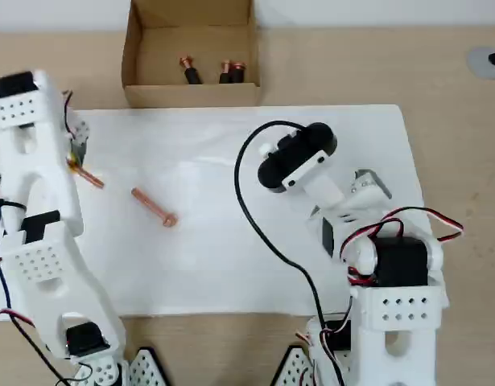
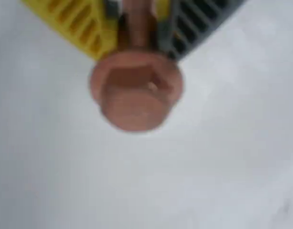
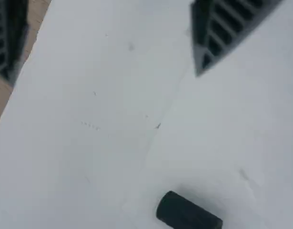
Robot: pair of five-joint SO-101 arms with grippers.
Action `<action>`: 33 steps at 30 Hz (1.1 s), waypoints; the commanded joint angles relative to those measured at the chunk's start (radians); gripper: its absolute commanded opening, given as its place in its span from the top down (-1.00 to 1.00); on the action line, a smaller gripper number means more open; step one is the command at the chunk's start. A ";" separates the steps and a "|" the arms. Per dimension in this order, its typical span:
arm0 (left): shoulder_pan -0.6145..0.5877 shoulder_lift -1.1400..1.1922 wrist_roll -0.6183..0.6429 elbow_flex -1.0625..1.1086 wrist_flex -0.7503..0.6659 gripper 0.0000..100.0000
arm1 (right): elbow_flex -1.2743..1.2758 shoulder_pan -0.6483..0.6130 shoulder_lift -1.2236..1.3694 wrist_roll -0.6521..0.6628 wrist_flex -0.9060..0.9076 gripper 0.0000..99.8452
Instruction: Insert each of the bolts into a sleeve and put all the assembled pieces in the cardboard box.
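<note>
Two bolts are outside the cardboard box (image 1: pixel 134 64), which stands at the desk's far edge with assembled pieces (image 1: pixel 211 71) inside. Left jaws: closed on the shank of one bolt (image 2: pixel 136 90) near the desk's left edge, head free. Second bolt (image 1: pixel 154 207): loose on the white sheet (image 1: pixel 231 265), left of centre. Right jaws: open above the sheet, a black sleeve (image 3: pixel 189 212) lying nearby. Advice: grip the sleeve squarely, turn its bore toward the held bolt, and align both axes before pushing, or it may jam.
</note>
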 commanded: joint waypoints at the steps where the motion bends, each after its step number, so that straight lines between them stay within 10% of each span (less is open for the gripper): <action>1: -0.009 -0.019 -0.216 -0.166 0.029 0.99 | -0.002 -0.016 0.002 0.003 -0.015 0.44; 14: 0.005 -0.274 -0.568 -0.199 0.031 0.99 | -0.217 -0.016 0.490 -0.163 -0.025 0.44; 24: 0.038 -0.831 -0.615 0.393 -0.011 0.98 | -0.796 -0.018 1.079 -0.186 0.100 0.44; 33: 0.037 -1.359 -0.620 0.994 -0.382 0.98 | -1.170 -0.077 1.411 -0.241 0.106 0.44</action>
